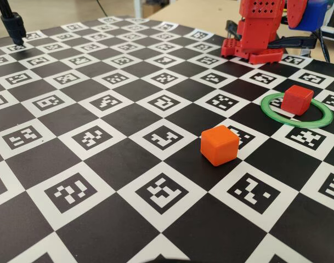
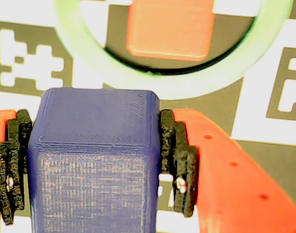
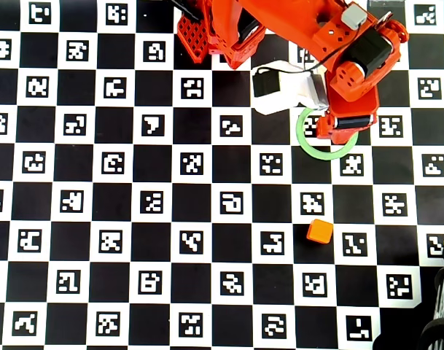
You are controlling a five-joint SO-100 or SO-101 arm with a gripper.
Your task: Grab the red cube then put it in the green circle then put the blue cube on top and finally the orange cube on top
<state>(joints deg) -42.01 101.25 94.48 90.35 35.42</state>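
- Red two-finger claw (image 2: pixel 95 160) pinching small matte dark-blue plastic cube (image 2: pixel 94 160), above the chequered worktop (image 1: pixel 117 164).
- Small matte red plastic cube (image 1: pixel 296 99) inside thin translucent green plastic ring (image 1: pixel 276 118).
- Bright-orange plastic cube (image 1: pixel 219 144) apart from ring, nearer camera in fixed view.

Fixed view: red cube (image 1: pixel 296 99) sits inside green circle (image 1: pixel 296 110); orange cube (image 1: pixel 219 145) lies left, nearer the camera.
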